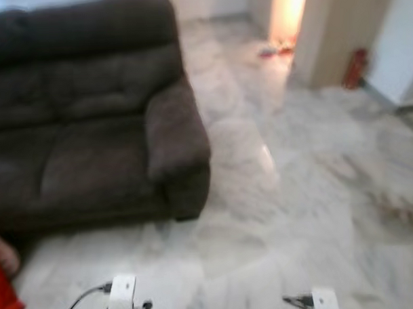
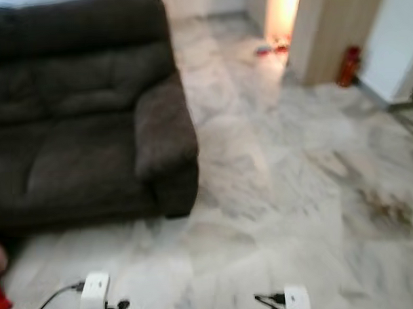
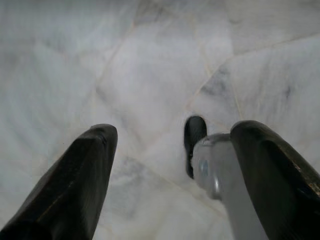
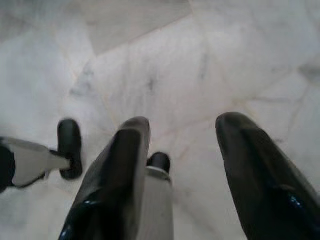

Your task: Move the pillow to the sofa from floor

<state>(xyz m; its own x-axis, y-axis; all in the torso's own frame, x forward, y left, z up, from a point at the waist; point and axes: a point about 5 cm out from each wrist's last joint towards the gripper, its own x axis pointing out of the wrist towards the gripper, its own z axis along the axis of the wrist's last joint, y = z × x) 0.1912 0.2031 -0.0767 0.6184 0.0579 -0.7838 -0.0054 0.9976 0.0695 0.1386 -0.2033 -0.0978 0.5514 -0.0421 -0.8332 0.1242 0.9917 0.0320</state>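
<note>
A red pillow (image 1: 4, 294) lies on the pale marble floor (image 1: 297, 212) at the lower left corner, just in front of the dark brown sofa (image 1: 90, 118) (mostly cut off, so its long axis cannot be told). Both arms hang idle. The left gripper (image 3: 172, 165) and right gripper (image 4: 182, 150) each hang over bare floor, fingers spread apart, holding nothing.

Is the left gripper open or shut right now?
Open. The left gripper has its two black fingers apart, with bare marble floor between them.
</note>
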